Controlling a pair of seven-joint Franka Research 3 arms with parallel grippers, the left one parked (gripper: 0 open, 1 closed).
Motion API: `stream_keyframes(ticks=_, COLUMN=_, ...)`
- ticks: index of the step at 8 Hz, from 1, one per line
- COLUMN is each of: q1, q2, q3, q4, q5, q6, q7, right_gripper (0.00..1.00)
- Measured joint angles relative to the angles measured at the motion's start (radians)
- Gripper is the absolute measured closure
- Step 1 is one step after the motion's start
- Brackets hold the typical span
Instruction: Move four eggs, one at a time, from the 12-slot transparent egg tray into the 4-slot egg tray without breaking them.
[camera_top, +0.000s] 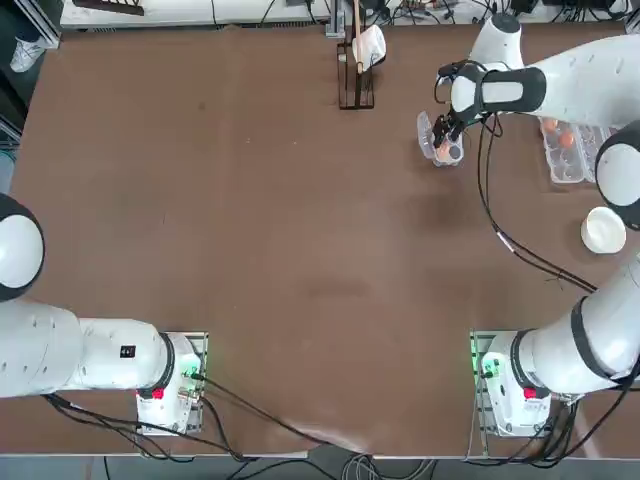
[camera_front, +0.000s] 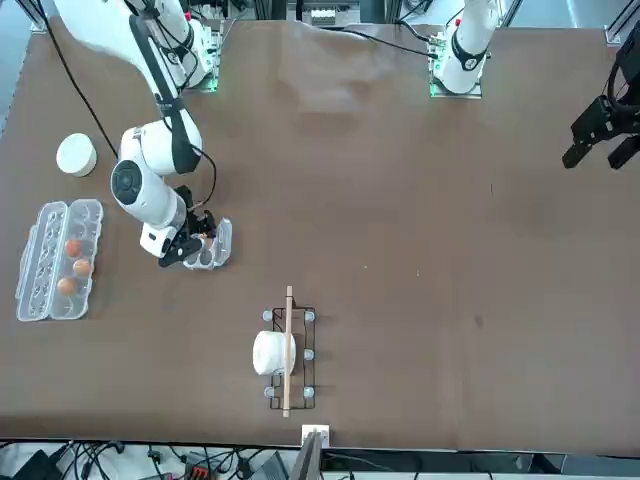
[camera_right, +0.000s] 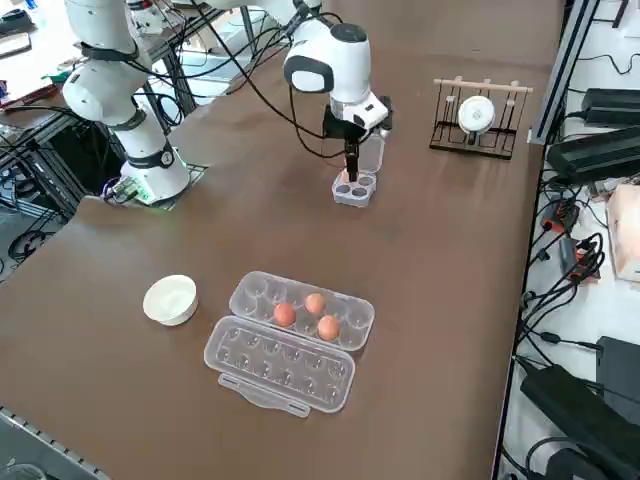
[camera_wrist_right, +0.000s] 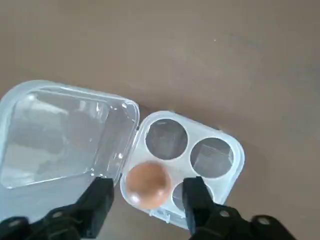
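Observation:
The small 4-slot egg tray lies with its lid flap folded open, and one brown-orange egg sits in one of its cups. My right gripper hangs just over that egg, open, one finger on each side and neither touching it. From overhead the right gripper is over the 4-slot tray at the far right of the table. Three more eggs rest in the 12-slot transparent egg tray, whose lid lies open beside it.
A round white bowl stands beside the long carton. A wire rack holding a white bowl stands at the table's far edge, near the small tray. The right arm's cable trails over the table.

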Motion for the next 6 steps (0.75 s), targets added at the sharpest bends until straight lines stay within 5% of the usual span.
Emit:
stream_keyframes(ticks=1, q1=0.000, q2=-0.005, q3=-0.001, q4=0.003, q5=0.000, q6=0.000, q7=0.000, right_gripper=0.01)
stream_keyframes(ticks=4, q1=-0.014, q2=-0.046, q3=-0.021, q4=0.021, q5=0.000, q6=-0.020, q7=-0.004, right_gripper=0.00)
stream_keyframes(ticks=6, q1=-0.078, q2=-0.087, q3=-0.028, q4=0.077, q5=0.000, q6=-0.172, q7=-0.077, right_gripper=0.00)
